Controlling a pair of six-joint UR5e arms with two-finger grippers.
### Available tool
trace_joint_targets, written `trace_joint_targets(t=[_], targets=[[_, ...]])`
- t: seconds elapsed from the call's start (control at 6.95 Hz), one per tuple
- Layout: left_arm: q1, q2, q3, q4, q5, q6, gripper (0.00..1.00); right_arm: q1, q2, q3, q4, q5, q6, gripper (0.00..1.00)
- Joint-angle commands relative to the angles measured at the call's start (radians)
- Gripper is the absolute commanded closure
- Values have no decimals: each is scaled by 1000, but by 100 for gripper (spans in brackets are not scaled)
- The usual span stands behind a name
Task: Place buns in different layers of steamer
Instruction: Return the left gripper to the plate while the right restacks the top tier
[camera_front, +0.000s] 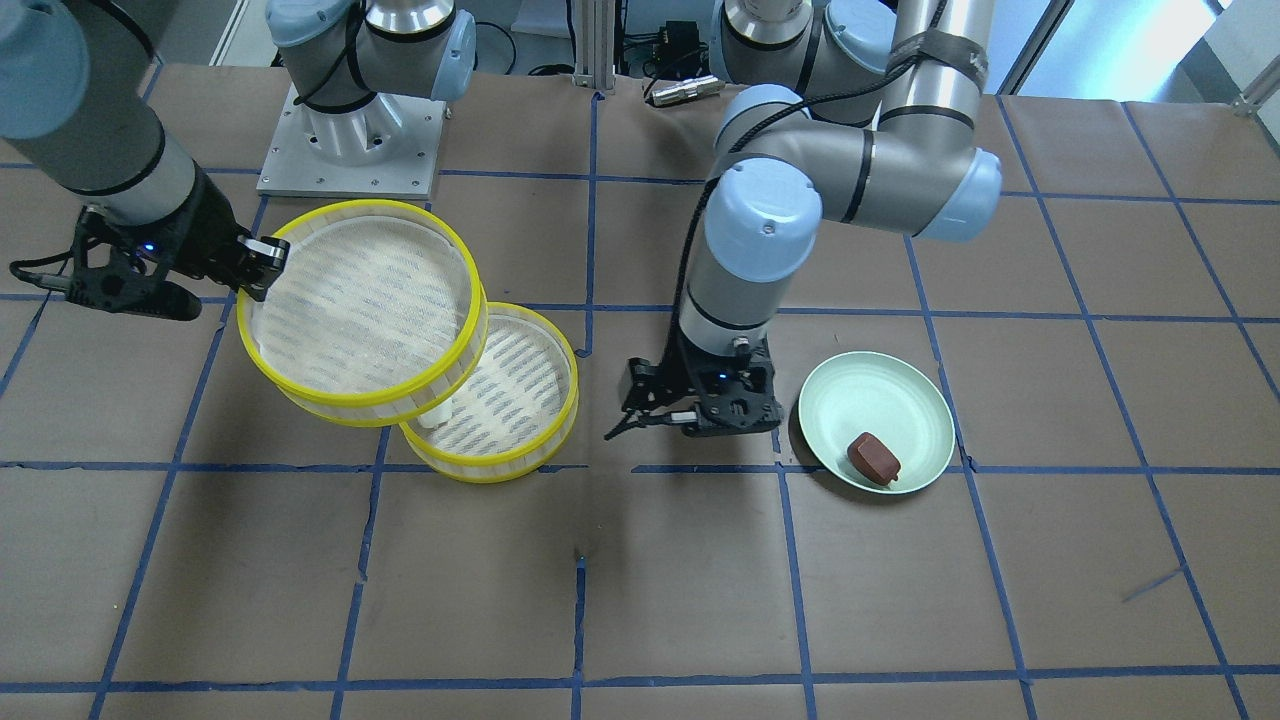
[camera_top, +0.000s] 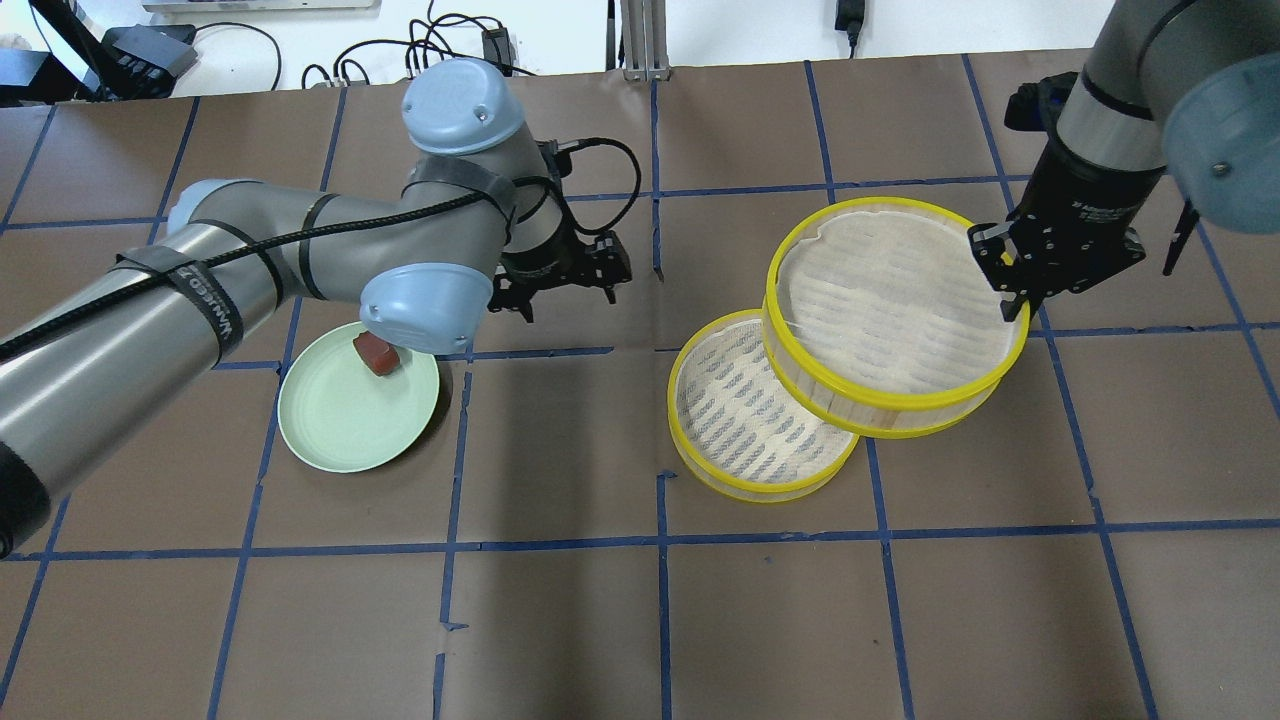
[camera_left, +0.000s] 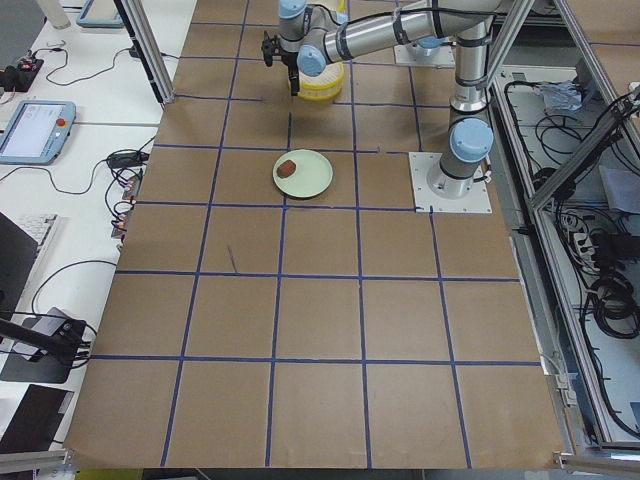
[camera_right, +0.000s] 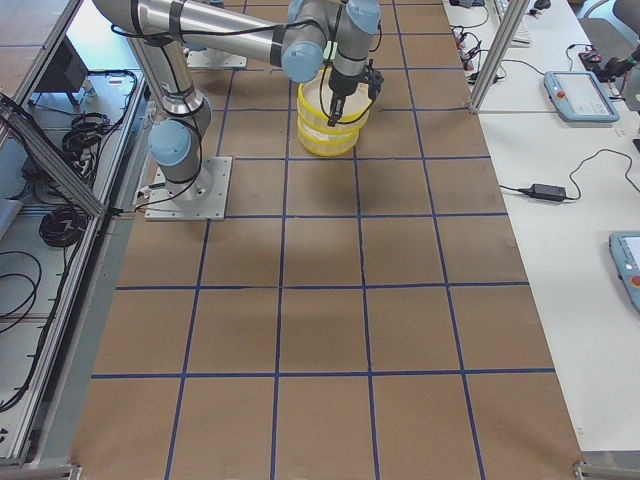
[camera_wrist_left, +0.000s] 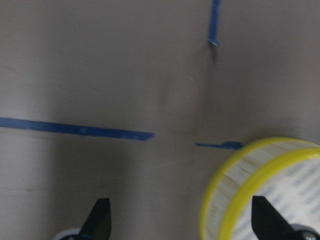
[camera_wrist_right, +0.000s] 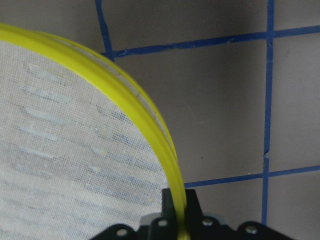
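Note:
My right gripper (camera_front: 262, 264) is shut on the yellow rim of the upper steamer layer (camera_front: 360, 305) and holds it tilted, partly over the lower steamer layer (camera_front: 515, 385) on the table. The wrist view shows the rim (camera_wrist_right: 150, 125) running into the jaws. The upper layer (camera_top: 890, 300) is empty. A bit of the white bun (camera_front: 432, 418) shows in the lower layer (camera_top: 740, 420), under the upper one. The dark reddish-brown bun (camera_front: 873, 458) lies on the pale green plate (camera_front: 890, 400). My left gripper (camera_front: 625, 405) is open and empty, well above the table between plate and lower layer (camera_wrist_left: 250, 185).
The table is brown paper with a blue tape grid. The right arm's base plate (camera_front: 350, 150) stands behind the steamer layers. My left arm's wrist (camera_top: 420, 300) hangs over the plate's far edge (camera_top: 300, 440) in the overhead view.

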Motion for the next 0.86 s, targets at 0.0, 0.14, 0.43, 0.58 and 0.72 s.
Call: trace_joint_targets(t=[0.0,0.14,0.43,0.58,0.72], targets=[[167,-10,-17,-21,66,111,4,77,30,56,-111,48,75,93],[235,-24,-27,-28,117,116,5,84,33,65,-128,50,126,93],[332,-50,-82,-25,122,116,7,105,35,98,-150,63,154,92],[353,-73,-90,-21,119,115,9,113,35,110,-165,67,155,92],[353,-82,-99,-21,113,110,16,114,35,112,-165,67,155,92]])
